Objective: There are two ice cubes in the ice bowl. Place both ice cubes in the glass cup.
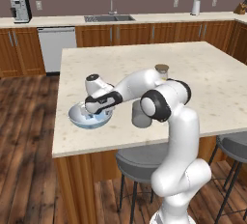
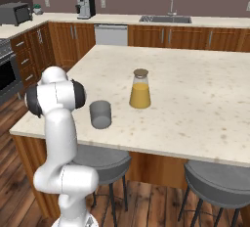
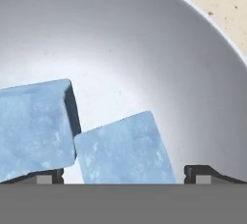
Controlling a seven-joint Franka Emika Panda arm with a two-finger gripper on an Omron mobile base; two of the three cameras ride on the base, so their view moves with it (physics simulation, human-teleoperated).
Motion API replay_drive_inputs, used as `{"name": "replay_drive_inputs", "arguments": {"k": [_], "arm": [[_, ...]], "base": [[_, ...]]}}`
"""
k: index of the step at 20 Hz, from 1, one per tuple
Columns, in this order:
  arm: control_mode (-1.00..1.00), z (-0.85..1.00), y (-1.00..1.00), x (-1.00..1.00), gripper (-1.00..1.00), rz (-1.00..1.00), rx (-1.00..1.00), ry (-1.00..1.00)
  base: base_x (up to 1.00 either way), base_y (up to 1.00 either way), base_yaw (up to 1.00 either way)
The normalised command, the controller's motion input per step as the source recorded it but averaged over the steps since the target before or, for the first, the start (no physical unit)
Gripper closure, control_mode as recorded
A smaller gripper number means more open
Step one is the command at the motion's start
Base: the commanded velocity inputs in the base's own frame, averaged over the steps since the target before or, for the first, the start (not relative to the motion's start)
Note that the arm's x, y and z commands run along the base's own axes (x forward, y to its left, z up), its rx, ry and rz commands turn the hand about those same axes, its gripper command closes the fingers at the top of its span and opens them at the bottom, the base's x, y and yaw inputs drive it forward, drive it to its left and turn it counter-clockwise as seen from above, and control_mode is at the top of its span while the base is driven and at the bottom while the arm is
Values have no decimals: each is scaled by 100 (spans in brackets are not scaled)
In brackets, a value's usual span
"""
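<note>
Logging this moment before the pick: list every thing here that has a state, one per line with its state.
gripper: open, lowered into the bowl, one cube between its fingertips
ice cubes: both in the bowl, side by side, touching
ice bowl: upright near the island's edge
glass cup: upright, no ice inside
jar: upright, lid on, yellow liquid inside

Glossy white rounded arm segments, dark joint bands, and seemingly black tips on the tool [image 3: 123, 174].
</note>
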Motion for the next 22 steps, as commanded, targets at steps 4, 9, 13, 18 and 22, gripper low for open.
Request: {"name": "replay_drive_inputs", "arguments": {"k": [4,9,13,18,22], "arm": [[-100,-16,-1,0,-100,0,0,3],[-100,-17,-3,-32,-100,0,0,0],[-100,-1,-2,-16,-100,0,0,0],[-100,-2,0,9,-100,0,0,0],[-100,-2,0,48,-100,-2,0,0]], "base": [[0,0,0],[0,0,0],[0,0,0],[0,0,0],[0,0,0]]}}
